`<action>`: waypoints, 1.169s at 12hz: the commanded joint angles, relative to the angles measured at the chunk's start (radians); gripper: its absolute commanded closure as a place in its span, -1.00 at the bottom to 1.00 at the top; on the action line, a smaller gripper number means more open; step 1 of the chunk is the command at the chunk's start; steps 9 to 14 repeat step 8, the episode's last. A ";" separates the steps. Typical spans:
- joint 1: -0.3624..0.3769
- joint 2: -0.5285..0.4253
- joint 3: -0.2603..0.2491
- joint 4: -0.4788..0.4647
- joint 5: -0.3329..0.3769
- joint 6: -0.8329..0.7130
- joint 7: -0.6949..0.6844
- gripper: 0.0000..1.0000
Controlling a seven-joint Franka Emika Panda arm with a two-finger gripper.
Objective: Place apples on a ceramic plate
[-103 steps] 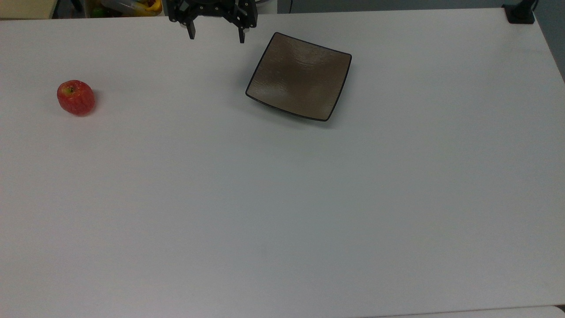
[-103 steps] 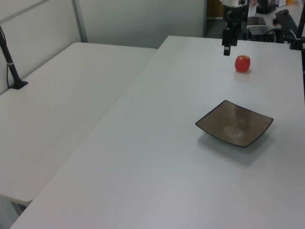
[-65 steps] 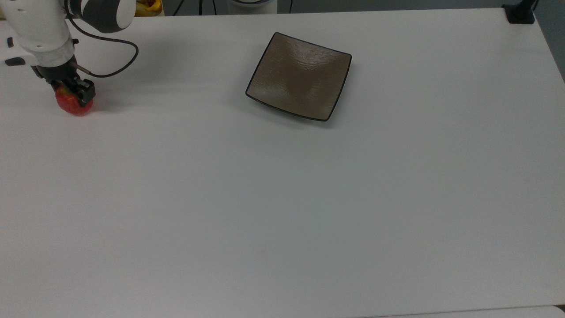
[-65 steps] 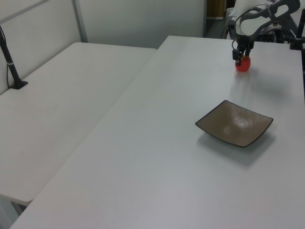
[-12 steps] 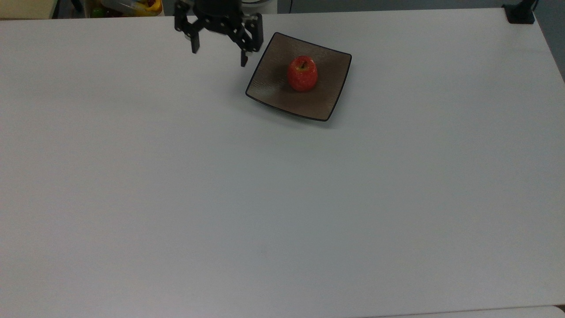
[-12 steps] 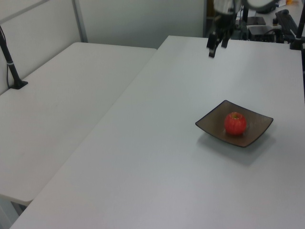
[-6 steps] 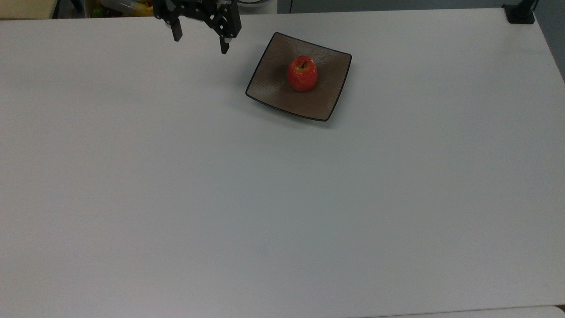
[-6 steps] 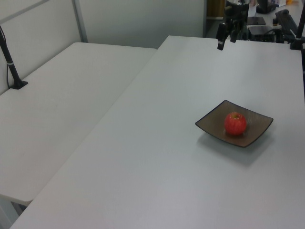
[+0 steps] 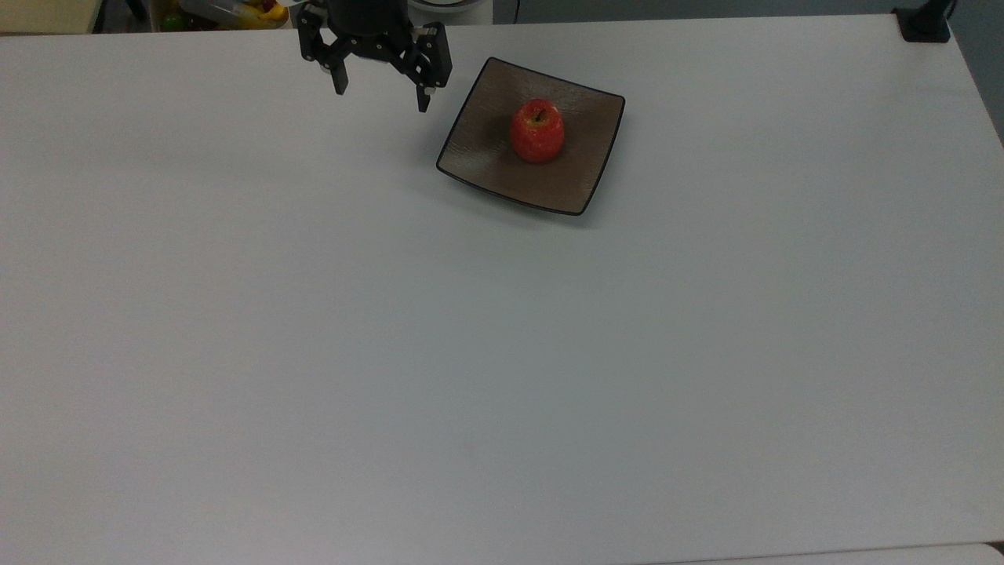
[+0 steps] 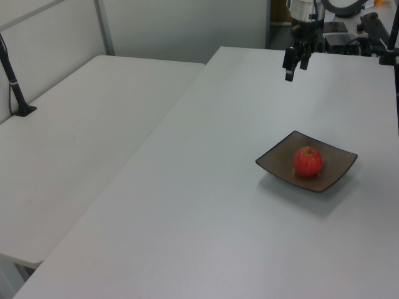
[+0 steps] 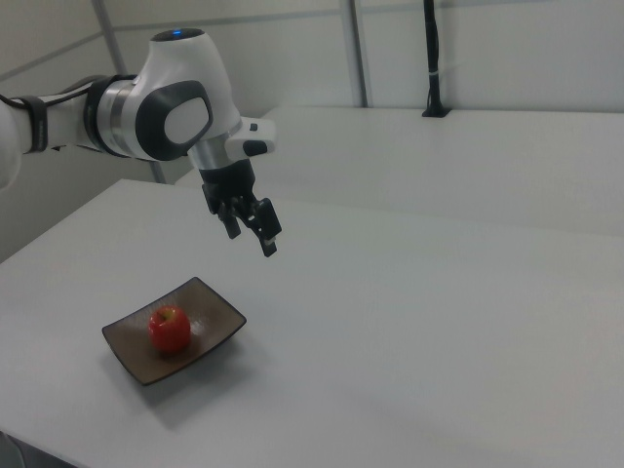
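Where plate dips, red apple inside.

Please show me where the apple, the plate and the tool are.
apple (image 9: 537,132), top view, middle of its skin.
plate (image 9: 472,153), top view, bare surface near a corner.
tool (image 9: 382,92), top view, midway between its open fingertips.

White lab tables, pale partition walls.
Main white table takes up most of the top view; a second white table butts against it on the left view's left. Black clamped post stands on that second table. Grey-white wall panels behind, even overhead light.
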 commanded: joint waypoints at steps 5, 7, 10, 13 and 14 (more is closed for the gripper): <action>0.006 -0.001 -0.001 0.011 0.019 -0.084 -0.134 -1.00; 0.004 -0.001 -0.001 0.013 0.019 -0.085 -0.135 -1.00; 0.004 0.000 -0.001 0.013 0.019 -0.082 -0.127 -1.00; 0.004 0.000 -0.001 0.013 0.019 -0.082 -0.127 -1.00; 0.004 0.000 -0.001 0.013 0.019 -0.082 -0.127 -1.00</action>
